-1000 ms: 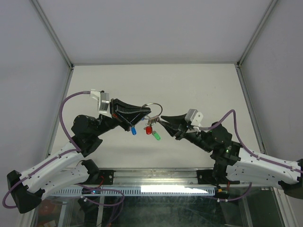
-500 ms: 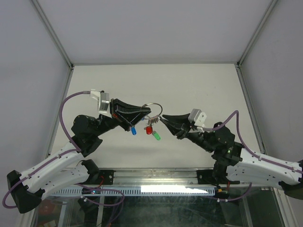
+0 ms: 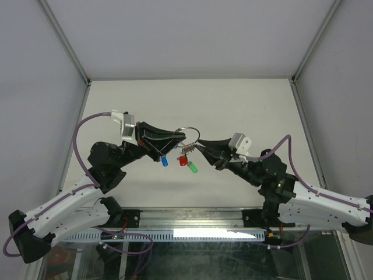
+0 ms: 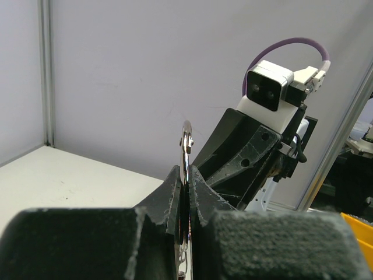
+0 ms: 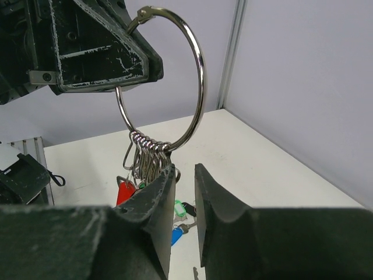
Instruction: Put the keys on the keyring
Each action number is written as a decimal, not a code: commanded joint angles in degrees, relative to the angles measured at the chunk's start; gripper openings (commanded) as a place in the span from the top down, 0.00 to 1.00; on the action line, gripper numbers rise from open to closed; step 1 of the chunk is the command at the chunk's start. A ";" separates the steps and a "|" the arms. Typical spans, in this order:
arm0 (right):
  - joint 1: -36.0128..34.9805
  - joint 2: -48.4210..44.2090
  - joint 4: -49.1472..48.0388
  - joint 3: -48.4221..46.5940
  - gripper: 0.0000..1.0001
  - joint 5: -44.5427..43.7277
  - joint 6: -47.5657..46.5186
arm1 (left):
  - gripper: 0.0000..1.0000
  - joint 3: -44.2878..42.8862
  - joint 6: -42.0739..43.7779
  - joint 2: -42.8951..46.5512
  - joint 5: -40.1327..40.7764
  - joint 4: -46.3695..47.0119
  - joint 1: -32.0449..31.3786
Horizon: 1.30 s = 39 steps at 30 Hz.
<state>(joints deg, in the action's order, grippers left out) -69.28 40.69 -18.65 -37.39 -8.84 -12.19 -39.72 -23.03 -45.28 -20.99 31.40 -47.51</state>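
Note:
My left gripper [image 3: 178, 139] is shut on the keyring [image 3: 188, 130] and holds it upright above the table. In the left wrist view the ring [image 4: 186, 143] stands edge-on, pinched between the fingers. In the right wrist view the ring [image 5: 201, 64] hangs from the left gripper [image 5: 105, 52], with a bunch of silver clips [image 5: 148, 153] and a red tag [image 5: 125, 191] at its bottom. My right gripper [image 5: 184, 169] is open by a narrow gap and empty, its left fingertip right by the clips. Green [image 3: 192, 167], red [image 3: 183, 160] and blue [image 3: 165, 160] keys show below the ring. I cannot tell whether the green and blue ones hang or lie on the table.
The white table [image 3: 245, 105] is walled by grey panels at the back and both sides. The two grippers meet nose to nose at its middle. A metal rail [image 3: 192, 219] runs along the near edge.
The right gripper drew back a little to the right, then came forward to the ring's clips again. The left gripper and the ring have not moved.

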 commanded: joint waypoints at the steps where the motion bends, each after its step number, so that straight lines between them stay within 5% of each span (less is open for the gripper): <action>1: -0.34 0.59 -4.56 -3.30 0.78 -0.41 -0.74 | 1.00 -0.92 -0.09 1.27 0.78 3.75 0.51; 12: -0.33 -4.65 0.70 -1.96 0.73 -3.17 -1.79 | 1.00 -1.22 0.44 1.70 1.37 2.93 0.55; 21: -0.33 -3.88 5.09 -3.75 0.65 5.12 -0.62 | 1.00 -1.26 0.22 0.82 1.20 3.58 0.54; 39: -0.33 -0.96 1.36 -3.93 0.73 2.44 -1.07 | 1.00 -1.27 0.18 1.16 1.04 3.41 0.50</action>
<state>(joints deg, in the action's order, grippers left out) -69.28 40.03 -13.30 -39.16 -5.15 -13.04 -39.70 -23.00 -44.73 -20.97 31.40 -47.51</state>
